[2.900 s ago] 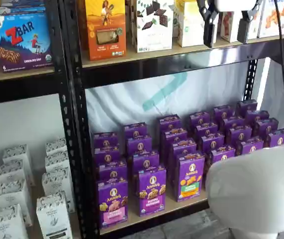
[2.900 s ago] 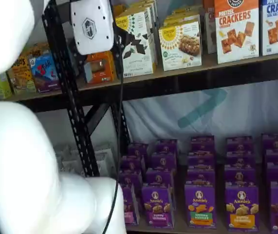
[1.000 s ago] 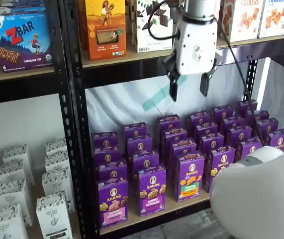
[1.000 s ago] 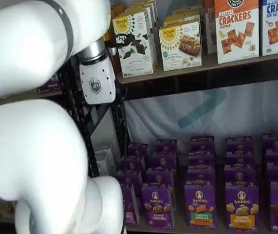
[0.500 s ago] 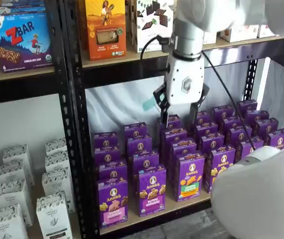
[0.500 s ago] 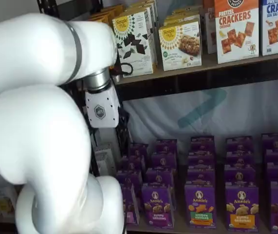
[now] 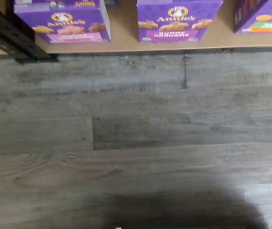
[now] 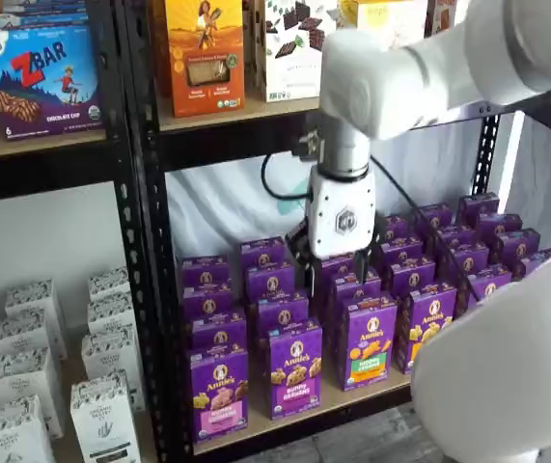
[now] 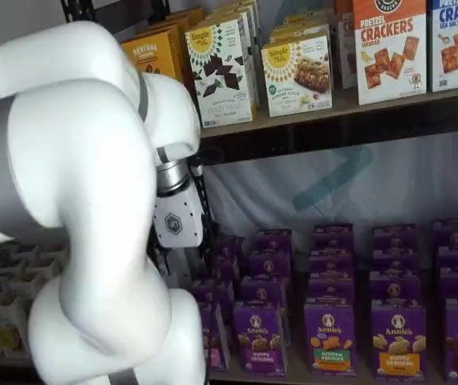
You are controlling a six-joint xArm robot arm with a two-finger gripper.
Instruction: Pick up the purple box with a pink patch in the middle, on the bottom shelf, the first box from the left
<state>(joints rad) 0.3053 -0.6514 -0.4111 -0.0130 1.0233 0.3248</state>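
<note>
The purple box [image 8: 219,391] stands upright at the front left end of the bottom shelf [image 8: 343,398], beside the black rack post [image 8: 145,280]. The tool [image 8: 338,277] hangs over the floor in front of it, fingers spread, gripping nothing.

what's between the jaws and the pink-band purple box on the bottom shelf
Nothing visible blocks it. The gripper hangs open above the floor in front of the shelf; the purple box stands at the bottom shelf front edge, its face and top clear, a neighbouring carton beside it.
</note>
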